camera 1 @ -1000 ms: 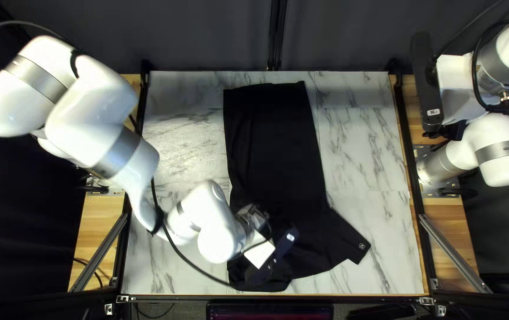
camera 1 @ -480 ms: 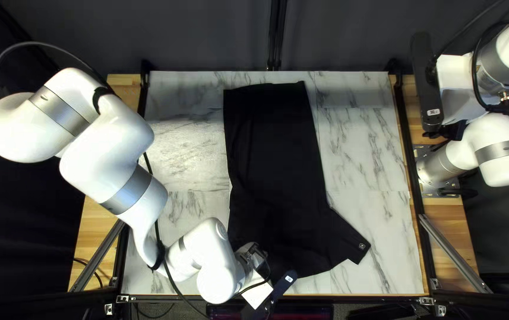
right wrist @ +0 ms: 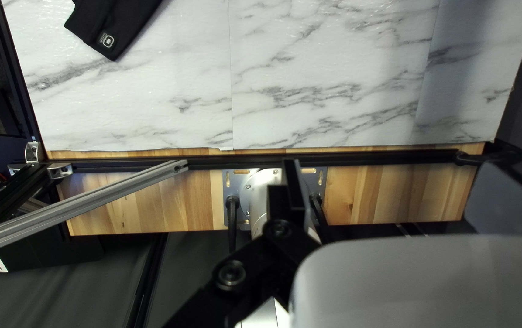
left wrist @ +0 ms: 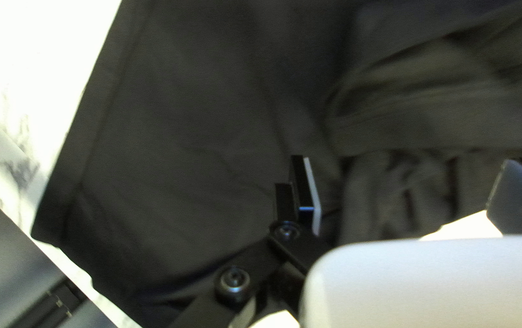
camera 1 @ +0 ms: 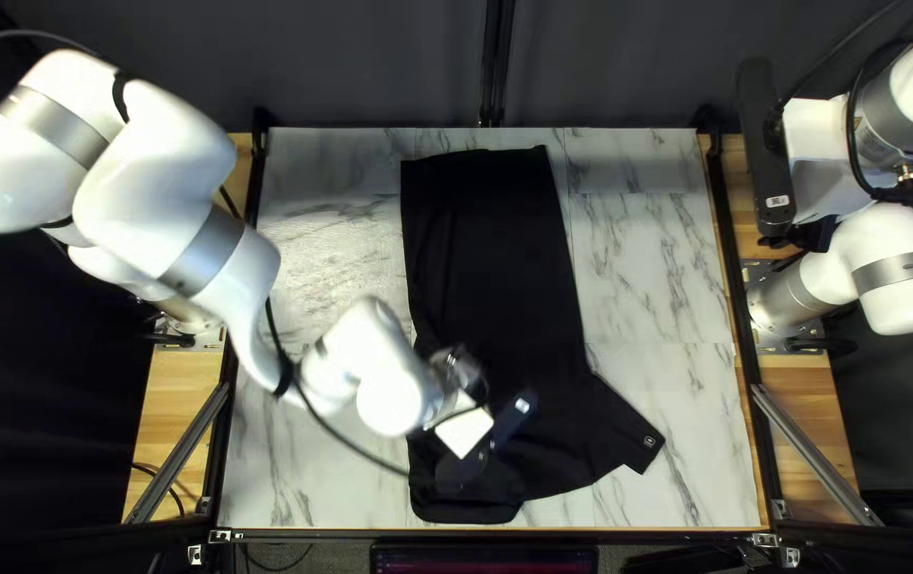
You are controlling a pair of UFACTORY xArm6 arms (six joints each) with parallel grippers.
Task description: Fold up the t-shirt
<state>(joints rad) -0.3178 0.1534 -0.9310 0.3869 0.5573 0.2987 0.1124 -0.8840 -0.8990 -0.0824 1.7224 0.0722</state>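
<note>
In the top left view, the black cloth t-shirt (camera 1: 494, 266) lies from upper centre to lower centre on the white marble-patterned table (camera 1: 653, 276). The white-and-black left gripper (camera 1: 465, 432), lower centre, is over it, its 2 fingers apart; the white-and-black right gripper (camera 1: 816, 159), upper right, is released too.

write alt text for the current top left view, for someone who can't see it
A black t-shirt lies lengthwise on a white, marble-patterned table, one sleeve angled out toward the near right. The left arm reaches in above its near end, while the right arm is off at the table's right edge.
</note>
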